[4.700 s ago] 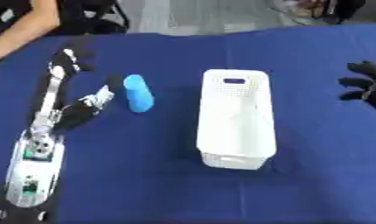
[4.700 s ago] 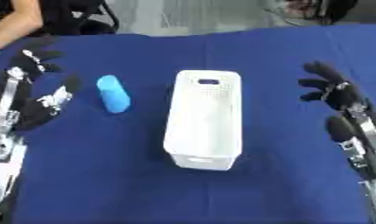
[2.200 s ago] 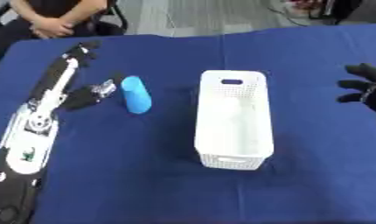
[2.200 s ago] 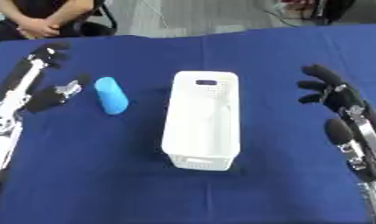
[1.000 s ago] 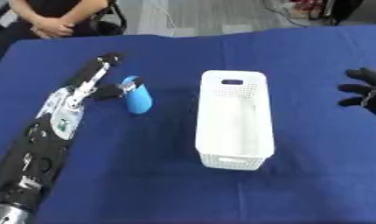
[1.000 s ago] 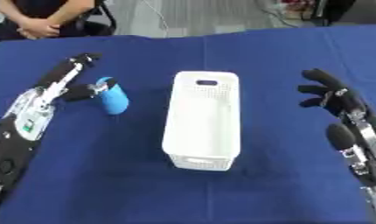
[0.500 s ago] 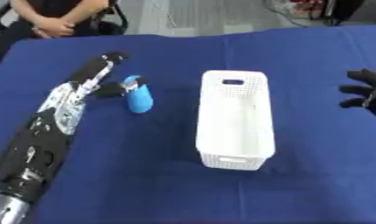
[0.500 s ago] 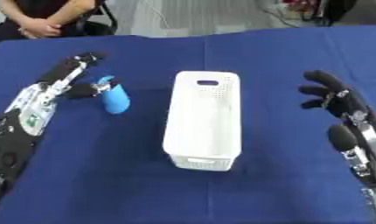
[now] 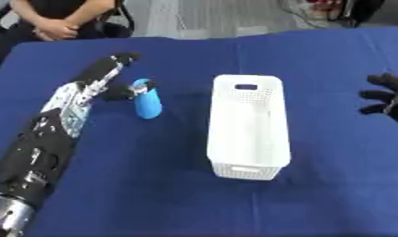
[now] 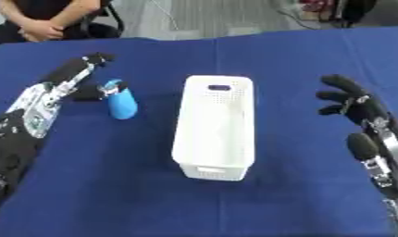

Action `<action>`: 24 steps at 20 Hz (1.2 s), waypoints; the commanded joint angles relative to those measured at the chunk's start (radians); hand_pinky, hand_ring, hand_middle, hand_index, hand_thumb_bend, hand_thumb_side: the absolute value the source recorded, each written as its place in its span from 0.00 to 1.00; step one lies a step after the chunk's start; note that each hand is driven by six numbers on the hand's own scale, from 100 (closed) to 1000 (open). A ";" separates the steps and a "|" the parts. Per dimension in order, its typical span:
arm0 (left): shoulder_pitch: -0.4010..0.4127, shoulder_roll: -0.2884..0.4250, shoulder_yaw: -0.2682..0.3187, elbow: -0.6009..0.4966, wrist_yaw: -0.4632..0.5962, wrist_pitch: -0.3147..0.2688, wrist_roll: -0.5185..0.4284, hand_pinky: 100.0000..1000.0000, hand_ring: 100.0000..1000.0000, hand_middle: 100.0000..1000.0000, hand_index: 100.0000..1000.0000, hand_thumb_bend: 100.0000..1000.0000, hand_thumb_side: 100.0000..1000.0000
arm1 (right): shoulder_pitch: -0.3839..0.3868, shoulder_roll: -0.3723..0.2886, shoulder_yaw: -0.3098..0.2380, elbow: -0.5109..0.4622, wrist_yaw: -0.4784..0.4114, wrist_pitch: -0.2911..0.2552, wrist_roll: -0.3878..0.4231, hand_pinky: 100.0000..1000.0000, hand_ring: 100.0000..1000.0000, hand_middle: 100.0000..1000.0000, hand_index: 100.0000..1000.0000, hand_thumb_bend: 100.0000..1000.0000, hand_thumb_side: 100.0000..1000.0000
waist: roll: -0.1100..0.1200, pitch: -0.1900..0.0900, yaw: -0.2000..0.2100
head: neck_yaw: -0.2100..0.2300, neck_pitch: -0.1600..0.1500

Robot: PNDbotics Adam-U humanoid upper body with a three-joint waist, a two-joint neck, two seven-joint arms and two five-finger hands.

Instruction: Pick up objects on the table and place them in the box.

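Blue plastic, rounded and standing on end, the one blue object (image 9: 147,102) rests on the blue tablecloth (image 9: 153,185) just to the left of the white perforated box (image 9: 247,125), apart from it. The left hand (image 9: 113,78) has closed in on it over the last few seconds: earlier it lay well back beside the object, now its thumb side touches the object's upper part while the fingers reach straight out past it, not curled round anything. I judge this the start of a grasp, with the lift not yet begun. The box looks empty, so nothing has been placed. The right hand (image 10: 348,102) hovers at the right edge, fingers spread and relaxed, holding nothing. By count: one object, one box, two hands.
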 commanded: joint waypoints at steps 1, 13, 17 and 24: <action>-0.012 0.022 -0.012 0.028 -0.003 -0.006 -0.016 0.79 0.77 0.87 0.99 1.00 0.85 | -0.007 -0.010 -0.002 -0.011 -0.001 -0.001 0.002 0.69 0.83 0.91 1.00 0.52 1.00 | -0.002 -0.010 -0.002 | 0.010 -0.010; 0.012 0.016 -0.059 0.109 0.154 -0.006 -0.167 0.79 0.77 0.89 0.97 1.00 0.88 | -0.008 -0.012 -0.005 -0.009 -0.003 -0.001 0.000 0.69 0.83 0.91 1.00 0.52 1.00 | 0.002 -0.015 -0.004 | 0.008 0.000; 0.029 0.028 -0.081 0.094 0.191 -0.010 -0.217 0.80 0.77 0.88 0.97 1.00 0.89 | -0.007 -0.014 -0.005 -0.008 -0.003 0.000 -0.001 0.69 0.83 0.91 1.00 0.52 1.00 | 0.004 -0.018 -0.004 | 0.006 0.003; 0.049 0.054 -0.114 0.047 0.208 -0.027 -0.264 0.80 0.78 0.88 0.97 1.00 0.90 | -0.006 -0.017 -0.006 -0.007 -0.004 0.000 -0.002 0.69 0.83 0.91 1.00 0.52 1.00 | 0.008 -0.022 -0.003 | 0.003 0.005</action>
